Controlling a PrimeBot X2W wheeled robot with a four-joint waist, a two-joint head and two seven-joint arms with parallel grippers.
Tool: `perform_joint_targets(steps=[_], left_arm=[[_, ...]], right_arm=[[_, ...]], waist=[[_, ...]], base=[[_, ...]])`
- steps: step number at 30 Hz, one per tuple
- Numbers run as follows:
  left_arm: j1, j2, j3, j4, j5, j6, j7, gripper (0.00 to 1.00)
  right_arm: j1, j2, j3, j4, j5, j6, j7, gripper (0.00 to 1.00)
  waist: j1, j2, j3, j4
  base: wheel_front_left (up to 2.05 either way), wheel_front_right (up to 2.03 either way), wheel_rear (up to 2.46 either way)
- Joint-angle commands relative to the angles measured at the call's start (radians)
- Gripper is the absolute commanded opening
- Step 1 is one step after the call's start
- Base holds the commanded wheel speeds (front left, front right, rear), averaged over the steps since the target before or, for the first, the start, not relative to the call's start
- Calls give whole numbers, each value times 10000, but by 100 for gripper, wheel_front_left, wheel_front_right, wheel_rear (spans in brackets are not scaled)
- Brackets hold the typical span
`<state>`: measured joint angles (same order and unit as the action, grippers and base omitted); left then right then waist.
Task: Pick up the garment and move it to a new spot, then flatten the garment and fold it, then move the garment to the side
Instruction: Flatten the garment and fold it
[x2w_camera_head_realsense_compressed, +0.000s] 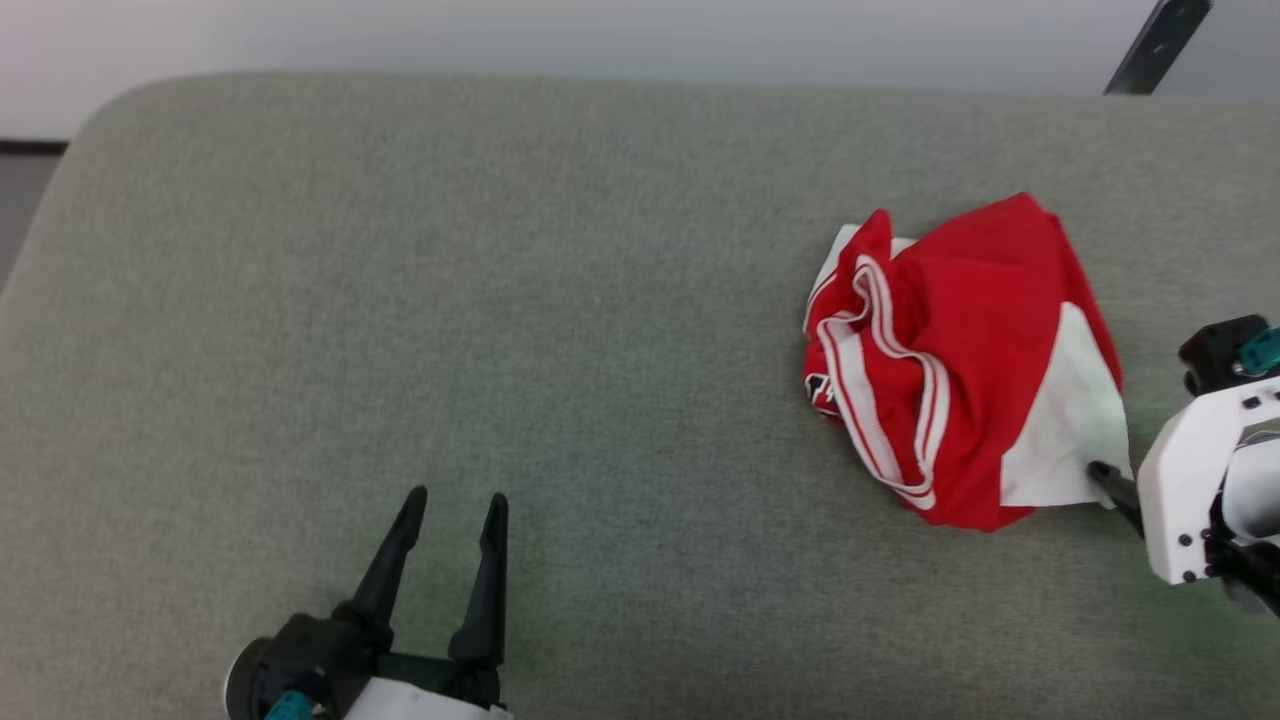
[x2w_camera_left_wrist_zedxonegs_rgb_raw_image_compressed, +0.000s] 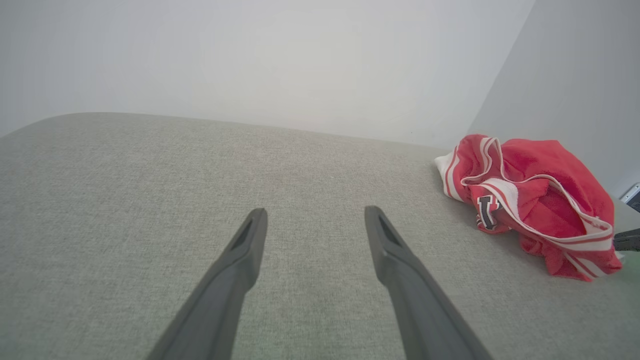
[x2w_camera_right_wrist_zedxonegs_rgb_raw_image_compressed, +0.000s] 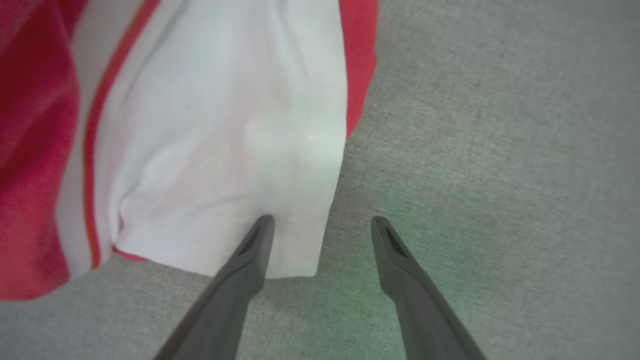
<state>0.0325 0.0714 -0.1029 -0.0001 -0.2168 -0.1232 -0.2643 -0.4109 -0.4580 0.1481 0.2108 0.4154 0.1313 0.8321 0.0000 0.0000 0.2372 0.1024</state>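
Note:
The garment (x2w_camera_head_realsense_compressed: 965, 360) lies crumpled in a heap on the right part of the grey cushioned surface (x2w_camera_head_realsense_compressed: 500, 300), red with white sleeve and striped trim, a bit of black lettering showing at its left edge. The left wrist view has the garment (x2w_camera_left_wrist_zedxonegs_rgb_raw_image_compressed: 535, 200) at the far right. My right gripper (x2w_camera_right_wrist_zedxonegs_rgb_raw_image_compressed: 322, 227) stands open at the near corner of the white sleeve (x2w_camera_right_wrist_zedxonegs_rgb_raw_image_compressed: 225, 150), one finger over the cloth, the other over bare surface. In the head view one right fingertip (x2w_camera_head_realsense_compressed: 1100, 472) touches that sleeve corner. My left gripper (x2w_camera_head_realsense_compressed: 455, 505) is open at the lower left, far from the garment.
The grey surface ends in a rounded corner (x2w_camera_head_realsense_compressed: 100, 110) at the back left, against a pale wall (x2w_camera_head_realsense_compressed: 600, 35). A dark slanted object (x2w_camera_head_realsense_compressed: 1160, 45) stands at the back right. Wide bare surface lies between the two grippers.

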Motion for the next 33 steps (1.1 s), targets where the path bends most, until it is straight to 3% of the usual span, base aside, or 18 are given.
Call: perform_joint_targets(steps=[1, 2, 3, 4, 5, 6, 16, 27, 33], left_arm=[[-182, -39, -23, 35, 105, -34, 0, 100], [-226, -51, -30, 58, 100, -40, 0, 100], [-269, -66, -44, 82, 103, -47, 0, 100], [-306, -82, -53, 104, 108, -54, 0, 100], [-328, -91, -54, 130, 111, -62, 0, 100], [-341, -95, -49, 151, 108, -67, 0, 100], [-245, -159, 128, 171, 153, -76, 0, 100], [-428, -39, -4, 52, 105, -80, 0, 100], [-657, 40, -275, 179, 49, -82, 0, 100]], right_arm=[[-87, 34, 145, 111, 68, -10, 42, 100], [-101, 17, 222, 191, 94, -10, 101, 82], [-113, -26, 340, 227, 146, -10, 158, 49], [-126, -30, 400, 263, 194, -10, 164, 40], [-118, 0, 435, 290, 244, -10, 152, 10], [-100, 8, 462, 305, 298, -10, 147, 0], [-33, -55, -212, -115, 616, -10, -389, 0], [83, -514, -2809, -741, 581, -10, -619, 0], [255, -272, -4722, -120, -316, -10, -1217, 0]], waist=[[0, 0, 415, 263], [0, 0, 452, 279], [0, 0, 477, 295], [0, 0, 491, 310], [0, 0, 496, 319], [0, 0, 502, 321], [0, 0, 264, 63], [0, 0, 374, -354], [0, 0, 640, -318]], base=[[0, 0, 0], [0, 0, 0], [0, 0, 0], [0, 0, 0], [0, 0, 0], [0, 0, 0], [0, 0, 0], [0, 0, 0], [0, 0, 0]])
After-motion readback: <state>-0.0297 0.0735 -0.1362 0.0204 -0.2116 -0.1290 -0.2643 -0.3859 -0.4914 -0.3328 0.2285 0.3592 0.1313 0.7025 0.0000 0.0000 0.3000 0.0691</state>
